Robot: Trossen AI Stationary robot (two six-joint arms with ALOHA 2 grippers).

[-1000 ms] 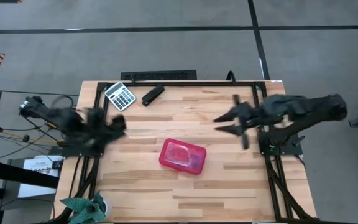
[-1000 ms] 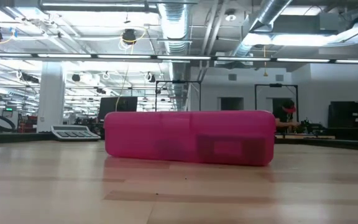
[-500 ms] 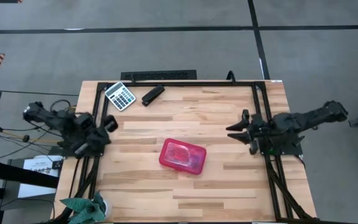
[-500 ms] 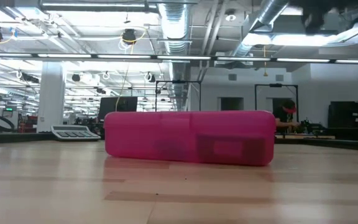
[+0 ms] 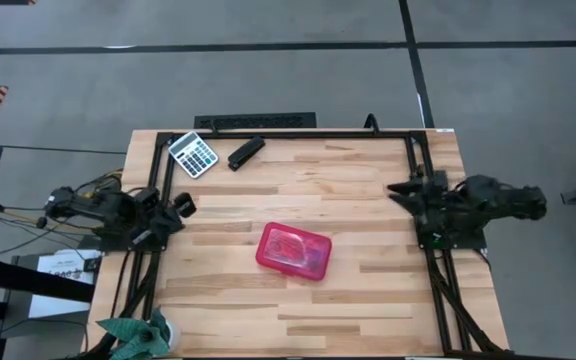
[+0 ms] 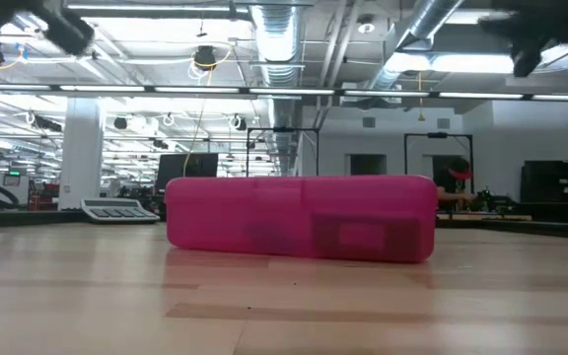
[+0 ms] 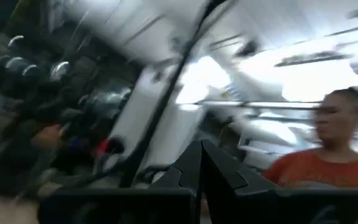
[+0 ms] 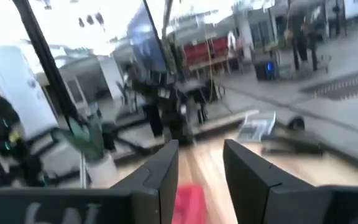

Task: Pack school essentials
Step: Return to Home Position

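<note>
Closed pink box (image 5: pixel 293 251) sits well clear of both arms' fingers. On the left gripper (image 7: pixel 199 155) they look pressed together, on the right gripper (image 8: pixel 199 155) spread; the retreat should stay outward.

The translucent pink-red plastic box with rounded corners (image 5: pixel 294 251) lies flat and slightly askew with its lid shut, between the left gripper (image 5: pixel 183 205) and the right gripper (image 5: pixel 403 190), well apart from both, its contents only dim shapes inside.
</note>
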